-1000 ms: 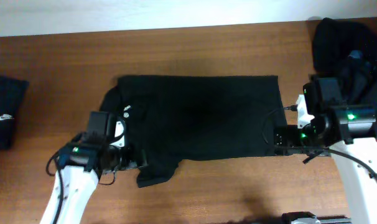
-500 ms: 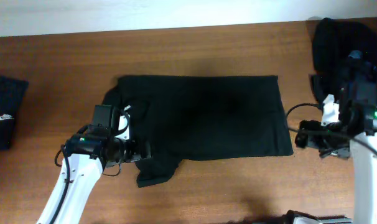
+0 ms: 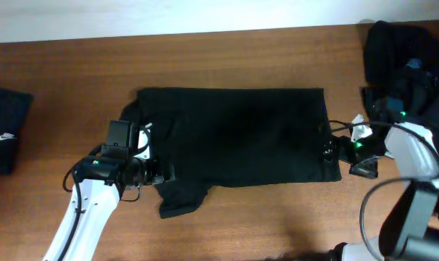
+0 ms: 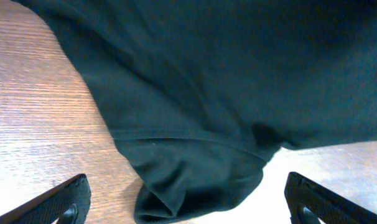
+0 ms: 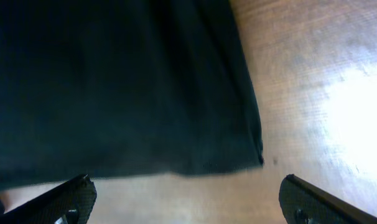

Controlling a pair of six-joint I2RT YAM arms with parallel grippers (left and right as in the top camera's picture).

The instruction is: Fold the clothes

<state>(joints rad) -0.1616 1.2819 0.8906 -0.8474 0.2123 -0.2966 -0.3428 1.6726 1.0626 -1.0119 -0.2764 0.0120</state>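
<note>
A black T-shirt lies spread on the wooden table, with one sleeve sticking out at its lower left. My left gripper is open at the shirt's lower left edge. In the left wrist view the sleeve lies between my open fingers. My right gripper is open at the shirt's lower right corner. In the right wrist view the shirt's hem corner lies just ahead of my open fingers, which are empty over bare wood.
A heap of black clothes lies at the table's far right, behind my right arm. A folded black garment with a small white logo lies at the left edge. A white wall runs along the table's far edge.
My right gripper has swung back left to the shirt's lower right corner. My left gripper has stayed at the lower left sleeve, shifting only slightly.
</note>
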